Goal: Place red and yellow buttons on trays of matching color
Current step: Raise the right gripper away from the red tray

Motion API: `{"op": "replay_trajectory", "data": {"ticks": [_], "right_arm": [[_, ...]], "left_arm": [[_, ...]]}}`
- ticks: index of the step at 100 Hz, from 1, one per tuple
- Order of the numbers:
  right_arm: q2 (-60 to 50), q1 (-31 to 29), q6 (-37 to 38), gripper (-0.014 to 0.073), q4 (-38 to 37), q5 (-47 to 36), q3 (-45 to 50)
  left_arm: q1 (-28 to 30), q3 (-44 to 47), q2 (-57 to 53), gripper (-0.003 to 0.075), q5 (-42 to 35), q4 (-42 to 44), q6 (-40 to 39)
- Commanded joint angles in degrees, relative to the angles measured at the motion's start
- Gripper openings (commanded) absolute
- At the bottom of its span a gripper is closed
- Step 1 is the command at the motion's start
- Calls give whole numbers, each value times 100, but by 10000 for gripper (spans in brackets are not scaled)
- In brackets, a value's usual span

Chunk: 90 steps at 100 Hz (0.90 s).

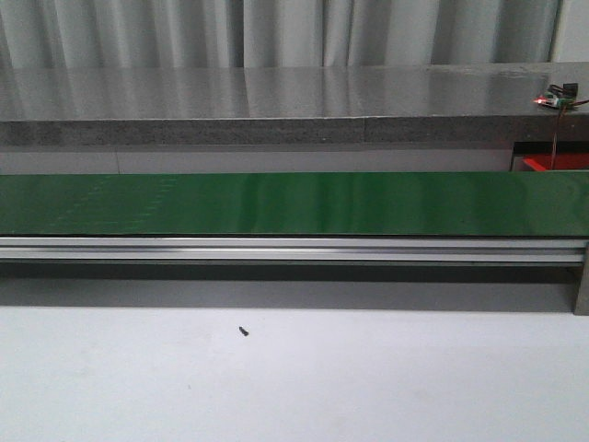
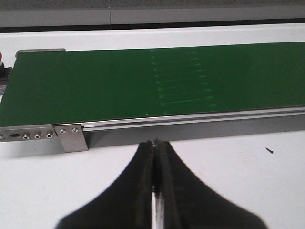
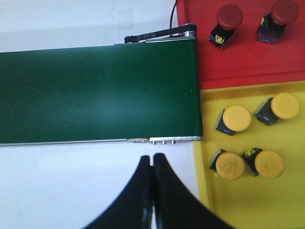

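Observation:
In the right wrist view a red tray [image 3: 248,62] holds two red buttons [image 3: 229,16] [image 3: 285,11], each a round cap on a dark base. Beside it a yellow tray [image 3: 238,205] holds several yellow buttons [image 3: 237,118]. Both trays lie just past the end of the green belt [image 3: 95,90]. My right gripper [image 3: 152,156] is shut and empty over the white table, short of the belt's end and beside the yellow tray. My left gripper [image 2: 156,142] is also shut and empty, over the table in front of the belt's other end [image 2: 119,81]. Neither gripper shows in the front view.
The long green belt [image 1: 294,203] on an aluminium rail [image 1: 294,249] crosses the table, with a grey counter [image 1: 276,101] behind it. A corner of the red tray [image 1: 552,164] shows at far right. A small black speck [image 1: 243,331] lies on the white table.

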Motion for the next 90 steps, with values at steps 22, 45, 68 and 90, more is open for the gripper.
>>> {"op": "replay_trajectory", "data": {"ticks": [22, 45, 68, 90], "right_arm": [[-1730, -7, -6, -19, 28, -812, 1279], [-2761, -7, -118, -19, 28, -1321, 2235], [-3596, -7, -150, -19, 32, -1753, 3010], [-3854, -7, -150, -19, 32, -1823, 3201]], "left_arm": [[-56, -164, 7, -20, -376, -124, -11], [-56, -164, 7, -20, -376, -124, -11], [-56, -164, 7, -20, -396, -124, -11], [-56, -164, 7, -20, -396, -124, -11]]}}
